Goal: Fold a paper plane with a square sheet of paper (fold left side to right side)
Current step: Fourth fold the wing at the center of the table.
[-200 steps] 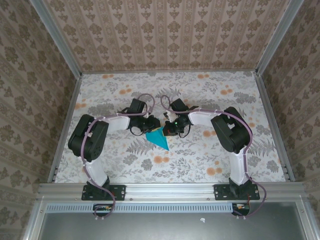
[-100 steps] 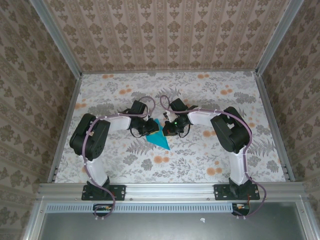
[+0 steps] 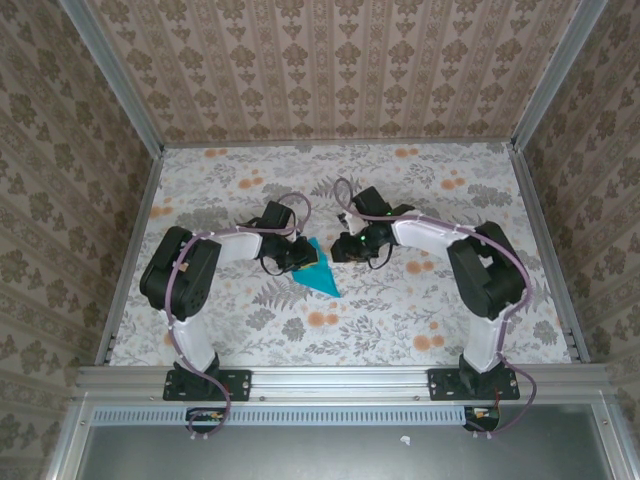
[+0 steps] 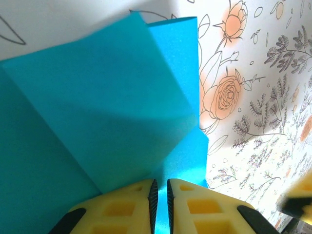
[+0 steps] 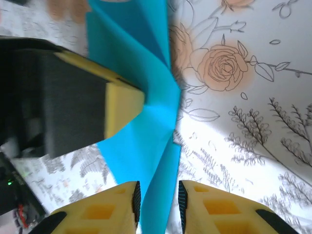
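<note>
Just past the arm bases, on the floral table (image 3: pixel 400 330), the sharp tip of the paper plane (image 3: pixel 317 273) points to the near right. The cyan sheet is folded into a pointed wedge (its creases and an overlapping flap stand out in the left wrist view) and lies near the middle of the table, between the two grippers. The left gripper (image 3: pixel 300 257) meets its left edge. From that wrist, the yellow fingers (image 4: pixel 122 209) are drawn to a thin slit with cyan in it, pinching a fold of the plane. The right gripper (image 3: pixel 342 253) stands just beside the right edge, jaws parted. From its wrist a strip of paper runs in the gap, and whether either finger touches it I cannot tell. Beyond them the table runs to the patterned back wall (image 3: pixel 330 70)
</note>
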Available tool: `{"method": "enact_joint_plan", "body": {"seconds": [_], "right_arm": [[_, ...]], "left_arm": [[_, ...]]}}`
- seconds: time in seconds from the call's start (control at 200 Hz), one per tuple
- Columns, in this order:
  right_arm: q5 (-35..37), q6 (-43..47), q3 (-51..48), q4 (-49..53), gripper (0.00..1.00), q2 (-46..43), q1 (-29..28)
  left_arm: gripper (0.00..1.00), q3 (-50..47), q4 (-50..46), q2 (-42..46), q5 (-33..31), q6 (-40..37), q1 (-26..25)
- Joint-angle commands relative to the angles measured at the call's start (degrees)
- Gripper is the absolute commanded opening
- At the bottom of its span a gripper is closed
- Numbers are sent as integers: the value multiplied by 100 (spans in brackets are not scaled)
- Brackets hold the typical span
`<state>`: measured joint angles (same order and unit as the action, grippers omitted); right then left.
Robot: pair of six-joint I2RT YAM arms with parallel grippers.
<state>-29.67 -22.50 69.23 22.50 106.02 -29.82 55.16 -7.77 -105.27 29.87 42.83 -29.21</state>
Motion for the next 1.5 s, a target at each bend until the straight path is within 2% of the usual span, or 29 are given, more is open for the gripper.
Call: {"method": "enact_joint_plan", "body": {"seconds": [0.0,0.14,0.33,0.64,1.495], "right_arm": [[-584,-155,-340,60,25,-375,-164],[-1175,-565,-427,-422,19,-75,-504],[-1027,-644,-171,-539,20,396,-568],[-612,-175,35,258,20,748,-586],[89,350,69,1421,20,904,-766]], "left_arm": [[18,-135,-340,-207,-388,-143,-26],[17,-140,-374,-173,-412,-169,-32],[17,-123,-409,-169,-413,-204,-41],[17,-88,-427,-173,-420,-228,-41],[17,-41,-539,-186,-474,-283,-15]]}}
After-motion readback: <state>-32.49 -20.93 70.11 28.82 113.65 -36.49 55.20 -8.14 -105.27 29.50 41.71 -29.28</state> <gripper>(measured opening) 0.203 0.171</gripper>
